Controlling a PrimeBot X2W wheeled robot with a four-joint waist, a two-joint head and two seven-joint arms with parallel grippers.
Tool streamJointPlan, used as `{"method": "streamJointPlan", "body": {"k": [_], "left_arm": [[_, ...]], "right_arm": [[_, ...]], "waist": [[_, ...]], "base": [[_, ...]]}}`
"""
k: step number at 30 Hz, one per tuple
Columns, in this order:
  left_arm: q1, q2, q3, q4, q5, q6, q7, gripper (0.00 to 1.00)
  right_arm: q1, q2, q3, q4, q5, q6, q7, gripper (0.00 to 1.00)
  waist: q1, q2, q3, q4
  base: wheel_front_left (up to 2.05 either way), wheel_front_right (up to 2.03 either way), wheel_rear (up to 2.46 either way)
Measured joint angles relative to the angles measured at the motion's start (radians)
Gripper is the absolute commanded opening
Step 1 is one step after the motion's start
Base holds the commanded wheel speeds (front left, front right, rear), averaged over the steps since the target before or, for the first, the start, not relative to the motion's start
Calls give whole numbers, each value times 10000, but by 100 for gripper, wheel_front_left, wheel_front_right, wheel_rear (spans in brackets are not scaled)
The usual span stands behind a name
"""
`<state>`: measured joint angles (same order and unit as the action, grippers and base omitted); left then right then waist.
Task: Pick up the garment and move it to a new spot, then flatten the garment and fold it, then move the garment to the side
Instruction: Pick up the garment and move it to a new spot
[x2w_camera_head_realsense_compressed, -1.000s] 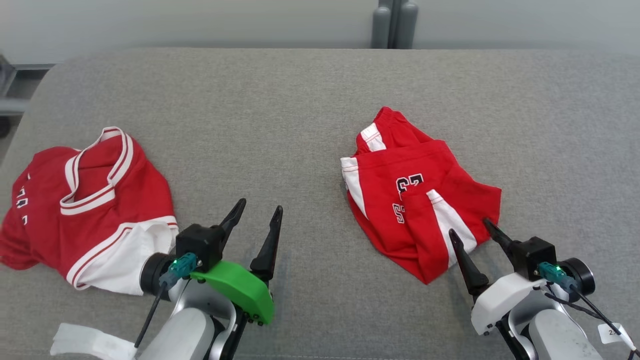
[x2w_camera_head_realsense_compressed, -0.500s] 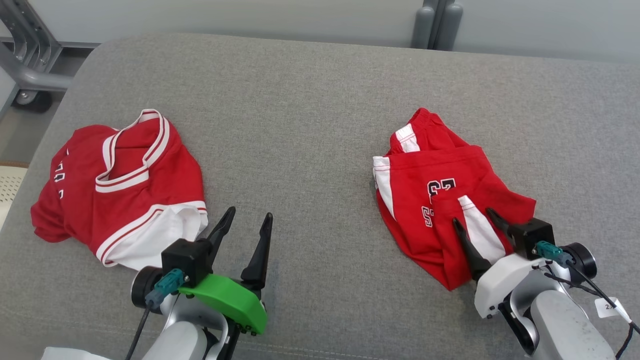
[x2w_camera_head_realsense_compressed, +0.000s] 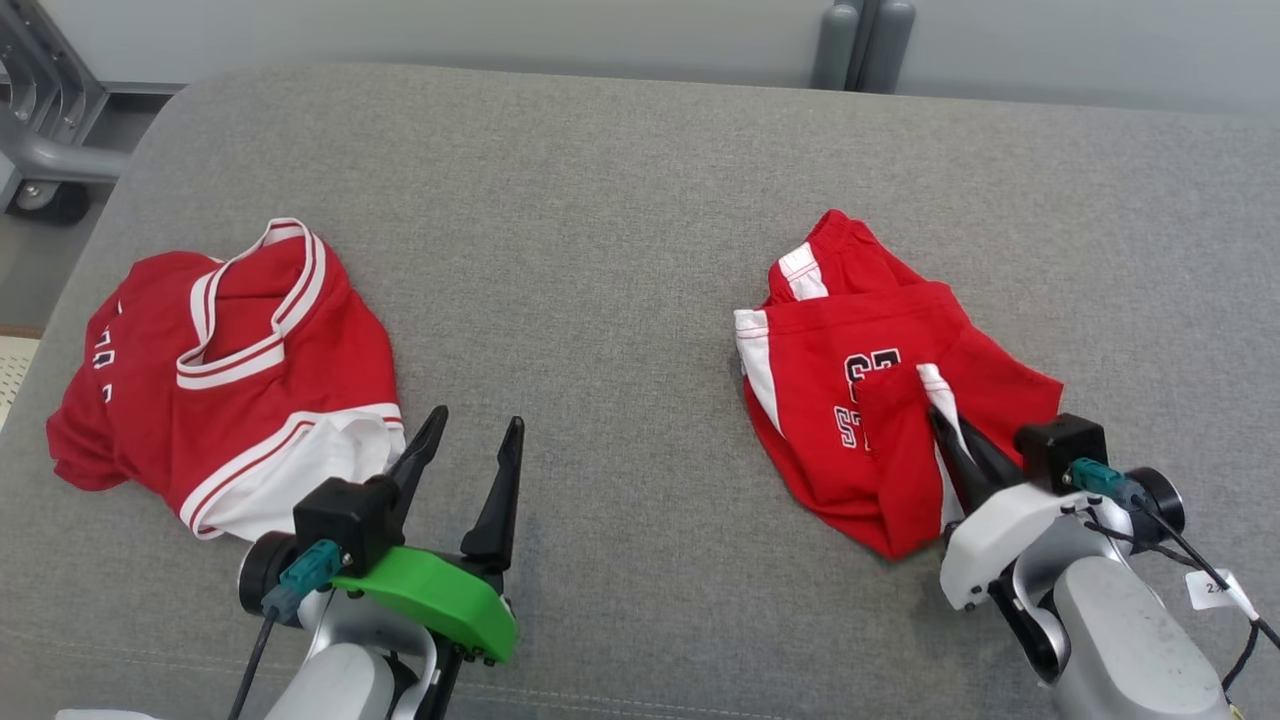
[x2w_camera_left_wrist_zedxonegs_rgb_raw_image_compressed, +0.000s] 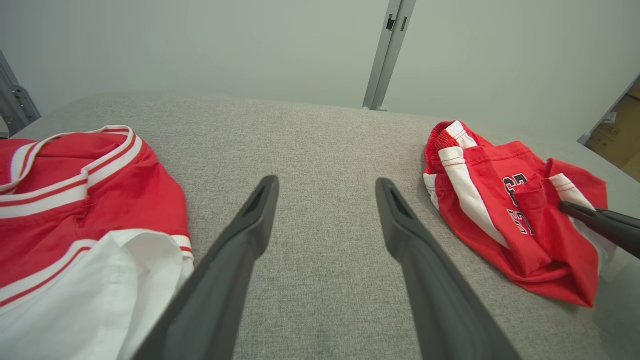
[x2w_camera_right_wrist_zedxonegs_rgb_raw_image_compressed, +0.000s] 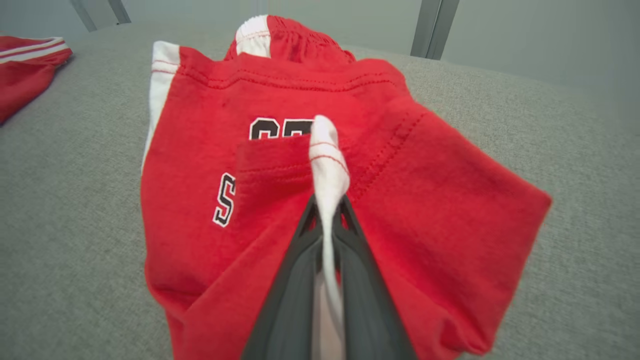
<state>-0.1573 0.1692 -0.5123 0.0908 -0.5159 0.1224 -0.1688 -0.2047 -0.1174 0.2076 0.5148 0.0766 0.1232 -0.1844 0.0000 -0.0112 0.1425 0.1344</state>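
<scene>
On the grey cushion (x2w_camera_head_realsense_compressed: 620, 200), our head view has the right gripper (x2w_camera_head_realsense_compressed: 948, 432) pinched on the white stripe of the red shorts (x2w_camera_head_realsense_compressed: 850, 390) at right, and the left gripper (x2w_camera_head_realsense_compressed: 476, 420) spread wide beside a red jersey (x2w_camera_head_realsense_compressed: 230, 370). Left wrist: our fingers (x2w_camera_left_wrist_zedxonegs_rgb_raw_image_compressed: 250, 225) stand apart above bare cushion. Right wrist: our fingers clamp the stripe's fold.

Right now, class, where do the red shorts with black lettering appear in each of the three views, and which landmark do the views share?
Head view: red shorts right of centre, right hand shut on their white stripe.
Left wrist view: red shorts at the right side.
Right wrist view: red shorts in the centre.
Shared landmark: the red-and-white jersey, left of the shorts in all three.
</scene>
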Motion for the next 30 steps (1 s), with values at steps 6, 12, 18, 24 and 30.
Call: {"method": "streamJointPlan", "body": {"k": [6,12,18,24,30], "left_arm": [[90,-44,215,-36,0,2,-2,100],[149,-337,100,-105,0,2,8,100],[153,-499,98,-130,0,4,6,100],[233,-619,92,-123,-2,8,8,100],[417,-690,105,-56,-15,8,-6,100]], "right_arm": [[-622,345,984,-934,686,2,-84,0],[-1034,596,2355,-1941,1994,13,25,0],[-1405,608,2911,-2780,3448,12,376,0],[-2122,539,3009,-4031,5329,12,660,0],[-2679,533,3400,-5060,6911,-4,909,0]], "waist": [[0,0,-46,-81],[0,0,-140,-69],[0,0,-194,91],[0,0,-234,345],[0,0,-350,666]], "base": [[0,0,0],[0,0,0],[0,0,0],[0,0,0],[0,0,0]]}}
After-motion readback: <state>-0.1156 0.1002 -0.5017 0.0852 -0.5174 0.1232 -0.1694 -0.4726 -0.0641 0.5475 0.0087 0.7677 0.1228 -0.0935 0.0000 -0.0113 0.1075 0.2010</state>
